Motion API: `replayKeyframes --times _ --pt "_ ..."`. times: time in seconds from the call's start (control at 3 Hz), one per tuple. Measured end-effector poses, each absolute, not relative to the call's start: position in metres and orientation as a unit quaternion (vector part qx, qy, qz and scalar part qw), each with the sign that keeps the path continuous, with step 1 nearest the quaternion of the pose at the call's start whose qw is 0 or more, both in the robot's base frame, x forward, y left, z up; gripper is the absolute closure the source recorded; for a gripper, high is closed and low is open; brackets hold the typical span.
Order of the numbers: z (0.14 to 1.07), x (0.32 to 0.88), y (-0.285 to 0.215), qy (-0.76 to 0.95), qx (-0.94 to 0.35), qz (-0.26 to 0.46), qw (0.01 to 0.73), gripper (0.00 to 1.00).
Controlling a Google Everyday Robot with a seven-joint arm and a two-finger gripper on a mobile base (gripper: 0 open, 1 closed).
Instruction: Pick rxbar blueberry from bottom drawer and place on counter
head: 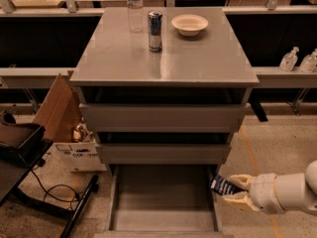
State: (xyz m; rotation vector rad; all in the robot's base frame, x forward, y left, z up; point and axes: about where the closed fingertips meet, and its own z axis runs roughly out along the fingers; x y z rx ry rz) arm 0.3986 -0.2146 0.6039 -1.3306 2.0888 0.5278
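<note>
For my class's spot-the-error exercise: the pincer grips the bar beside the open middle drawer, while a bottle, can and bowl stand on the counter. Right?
Not quite: the open drawer is the bottom drawer. The camera view shows the pincer gripping the bar at its right edge, while the bottle, can and bowl stand on the counter.

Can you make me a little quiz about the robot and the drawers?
1. True or false: the gripper, at the right edge of the open bottom drawer, holds the rxbar blueberry.
2. What stands on the counter? A) a can, a bowl and a bottle; B) a banana; C) a shoe.
3. Fill in: in the picture, the bowl stands to the ____ of the can.
Key: 1 true; 2 A; 3 right.
</note>
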Motion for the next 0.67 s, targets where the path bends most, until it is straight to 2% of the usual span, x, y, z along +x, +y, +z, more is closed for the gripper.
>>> replayKeyframes --times 0.67 --pt "0.776 0.455 -0.236 0.808 -0.486 0.124 0.309 1.00"
